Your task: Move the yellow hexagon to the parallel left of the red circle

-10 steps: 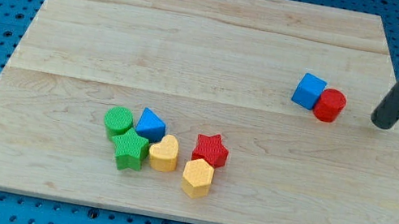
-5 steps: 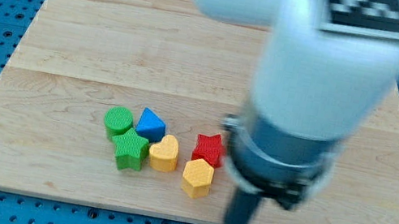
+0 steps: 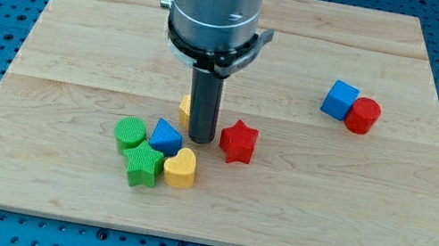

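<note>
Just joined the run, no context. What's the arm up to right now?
My tip is down on the board, amid the lower cluster, right against the yellow hexagon, which is mostly hidden behind the rod. The red star sits just to the view's right of my tip, the blue block to its left. The red circle is far off at the view's right, touching the blue cube, so the hexagon has a long way to go.

Red star, blue cube (pale wood board).
</note>
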